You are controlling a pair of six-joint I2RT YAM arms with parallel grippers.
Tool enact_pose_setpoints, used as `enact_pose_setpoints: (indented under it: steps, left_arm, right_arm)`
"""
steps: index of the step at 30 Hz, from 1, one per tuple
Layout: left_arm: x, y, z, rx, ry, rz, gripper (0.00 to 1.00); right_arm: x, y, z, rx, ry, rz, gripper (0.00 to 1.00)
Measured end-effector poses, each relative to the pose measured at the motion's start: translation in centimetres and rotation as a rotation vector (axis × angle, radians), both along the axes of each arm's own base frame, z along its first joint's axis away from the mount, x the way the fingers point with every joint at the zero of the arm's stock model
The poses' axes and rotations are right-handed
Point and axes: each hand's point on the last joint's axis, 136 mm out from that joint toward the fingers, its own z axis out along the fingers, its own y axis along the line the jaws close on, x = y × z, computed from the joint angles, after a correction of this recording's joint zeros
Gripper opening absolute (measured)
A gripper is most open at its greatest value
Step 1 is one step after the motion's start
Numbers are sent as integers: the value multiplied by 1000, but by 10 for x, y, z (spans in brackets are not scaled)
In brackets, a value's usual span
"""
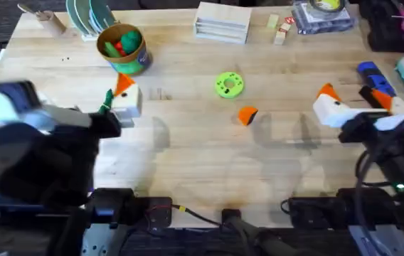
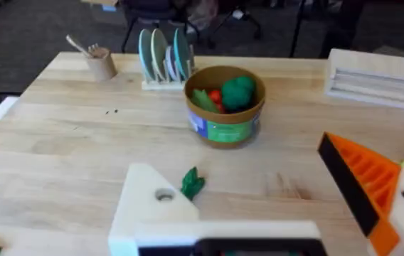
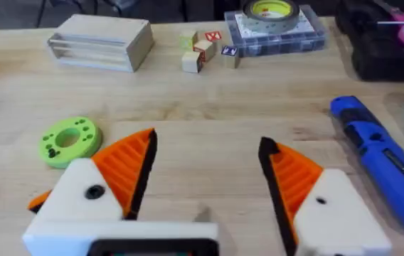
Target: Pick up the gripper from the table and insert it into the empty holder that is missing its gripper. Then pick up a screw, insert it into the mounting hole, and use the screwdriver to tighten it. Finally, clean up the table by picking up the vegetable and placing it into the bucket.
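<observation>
Overhead view: the large light wooden table [image 1: 188,135] carries the small loose orange plastic wedge gripper [image 1: 247,115] just right of centre, lying free. At its eleven o'clock sits a flat lime-green disc with holes [image 1: 229,84]. The small round bucket with yellow rim and green side [image 1: 123,48] stands at the table's ten o'clock, holding green and red toy foods. The left gripper [image 1: 120,99] hangs just below the bucket, one finger orange-tipped, the other a bare cream-white pointed holder block [image 1: 127,108]; the dark-green leafy toy vegetable [image 1: 107,101] lies between the two fingers. The right gripper [image 1: 351,99] is at the table's three o'clock, and the thick blue cylindrical screwdriver [image 1: 370,73] lies at its one o'clock.

Left wrist view: the left gripper [image 2: 280,203] stands with jaws wide apart and empty. The holder [image 2: 152,210] shows a mounting hole and no orange tip; the other finger [image 2: 362,185] has an orange ribbed pad. The vegetable [image 2: 191,183] lies on the table just beside the holder's point, between it and the bucket [image 2: 225,107].

Right wrist view: the right gripper [image 3: 205,174] has jaws wide open around bare table, both orange ribbed pads [image 3: 127,167] in place. The screwdriver [image 3: 380,156] lies just outside one finger, the lime-green disc [image 3: 69,141] outside the other.
</observation>
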Motion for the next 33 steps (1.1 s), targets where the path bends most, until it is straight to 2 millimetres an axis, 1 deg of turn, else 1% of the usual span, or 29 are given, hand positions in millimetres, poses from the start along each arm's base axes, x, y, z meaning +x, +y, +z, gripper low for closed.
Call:
enact_pose_setpoints:
  steps: [3,7,11,15,17,19,22,24,27,33]
  left_arm:
    - [-6,10,17,18,111,56,992]
    - [-7,22,22,77,329,109,990]
    - [0,29,22,154,534,124,990]
    - [15,32,16,197,667,114,992]
    - [23,32,9,208,713,109,992]
    - [27,33,0,217,757,107,992]
    - [27,35,-17,234,847,107,992]
    - [29,38,-24,237,881,115,990]
    - [32,50,-37,203,933,145,991]
    - [40,76,-71,46,1022,149,993]
  right_arm:
    - [-4,-1,27,-1,45,-3,917]
    - [0,0,61,-2,97,-3,917]
    - [7,0,82,-2,169,-3,917]
    - [18,2,96,4,203,13,918]
    - [21,5,98,10,208,28,917]
    - [22,7,96,13,216,37,917]
    - [22,8,95,17,220,44,917]
    - [21,9,95,18,222,48,917]
    - [21,9,95,19,224,51,917]
    - [21,9,95,19,224,51,917]
